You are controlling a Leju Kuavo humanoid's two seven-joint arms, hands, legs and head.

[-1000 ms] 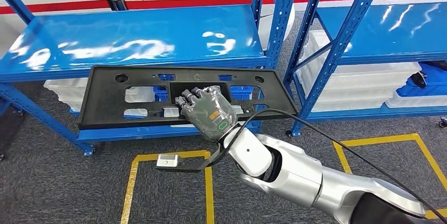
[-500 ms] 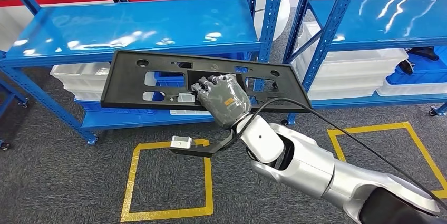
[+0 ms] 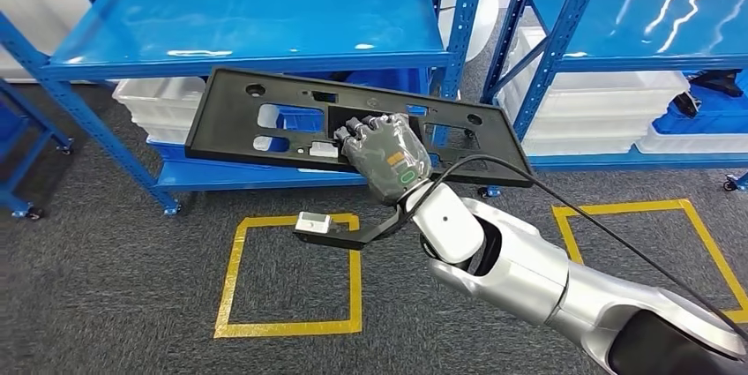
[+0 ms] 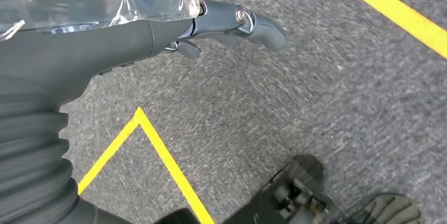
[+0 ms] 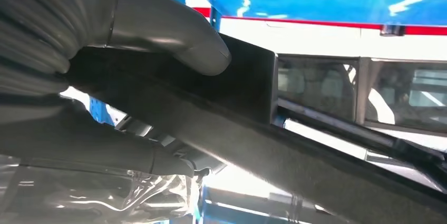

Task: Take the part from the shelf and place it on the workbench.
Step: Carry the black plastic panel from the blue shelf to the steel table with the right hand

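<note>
The part [image 3: 225, 132] is a long black plastic panel with several cut-outs. It hangs in the air in front of the blue shelf [image 3: 247, 26], tilted, clear of the shelf board. My right hand [image 3: 384, 156] grips it near the middle of its near edge, fingers on top. In the right wrist view the thumb [image 5: 158, 29] presses on the dark part [image 5: 295, 155] and the other fingers lie beneath it. My left hand [image 4: 105, 39] hangs over the grey carpet with its fingers [image 4: 263, 26] stretched out and nothing in it.
A second blue shelf [image 3: 635, 31] stands to the right. White bins [image 3: 159, 101] sit on the lower boards, more bins [image 3: 609, 119] under the right shelf. Yellow tape squares [image 3: 234, 278] [image 3: 706, 243] mark the carpet. A black cable [image 3: 564, 207] runs along my right arm.
The whole picture has shifted, so the camera has moved. My right hand keeps its hold on the part, which now sits more tilted, with its left end higher.
</note>
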